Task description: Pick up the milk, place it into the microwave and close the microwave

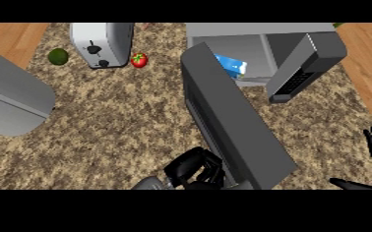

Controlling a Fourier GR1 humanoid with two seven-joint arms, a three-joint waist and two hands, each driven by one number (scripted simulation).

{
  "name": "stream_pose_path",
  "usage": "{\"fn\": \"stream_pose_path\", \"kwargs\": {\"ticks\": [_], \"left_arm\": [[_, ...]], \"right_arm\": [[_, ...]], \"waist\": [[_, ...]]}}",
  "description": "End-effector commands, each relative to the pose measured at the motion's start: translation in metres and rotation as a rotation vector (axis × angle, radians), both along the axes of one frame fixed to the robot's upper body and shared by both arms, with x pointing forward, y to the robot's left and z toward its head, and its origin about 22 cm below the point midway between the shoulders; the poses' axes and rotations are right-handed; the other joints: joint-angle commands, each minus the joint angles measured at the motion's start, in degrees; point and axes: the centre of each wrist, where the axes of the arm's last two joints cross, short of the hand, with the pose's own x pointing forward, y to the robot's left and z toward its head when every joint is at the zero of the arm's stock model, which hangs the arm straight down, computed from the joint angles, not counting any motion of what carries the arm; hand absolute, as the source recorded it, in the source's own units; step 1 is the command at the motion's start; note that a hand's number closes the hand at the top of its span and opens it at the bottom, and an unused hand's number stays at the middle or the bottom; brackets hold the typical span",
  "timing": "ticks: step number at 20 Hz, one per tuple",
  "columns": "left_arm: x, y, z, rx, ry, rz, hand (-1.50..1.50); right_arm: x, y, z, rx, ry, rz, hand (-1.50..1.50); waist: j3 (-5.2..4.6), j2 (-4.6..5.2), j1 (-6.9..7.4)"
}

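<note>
The blue and white milk carton (232, 66) lies inside the open microwave (240, 32) at the back right. Its dark grey door (232, 123) swings far out toward me, a long slab across the middle of the view. My left hand (193, 169) is at the door's near end, on its left face, with curled fingers gripping it. My right hand (354, 183) shows only as spread fingertips at the lower right edge, well away from the door. The microwave's keypad panel (299, 78) juts out on the right side.
A silver toaster (102, 43) stands at the back left, with a red tomato (139, 59) beside it and a green avocado (58, 56) further left. A grey rounded object (22, 98) sits at the left edge. Wooden floor (18, 37) borders the counter's top corners.
</note>
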Motion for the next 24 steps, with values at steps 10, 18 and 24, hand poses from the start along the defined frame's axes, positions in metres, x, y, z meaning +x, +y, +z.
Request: {"fn": "stream_pose_path", "kwargs": {"ticks": [10,18,24], "left_arm": [[0.0,-0.039,0.023,-0.11,-0.061,0.106,-1.5],[0.029,-0.053,0.053,-0.137,-0.122,0.166,1.5],[0.057,-0.063,0.083,-0.189,-0.242,0.225,1.5]], "right_arm": [[0.031,0.019,0.028,0.081,-0.155,0.237,-1.5],[0.061,0.034,0.051,0.068,-0.177,0.302,-1.5],[0.069,0.034,0.067,0.044,-0.161,0.382,-1.5]], "waist": [[-0.28,0.49,-5.78],[-0.25,1.4,-8.97],[-0.15,1.93,-11.79]]}}
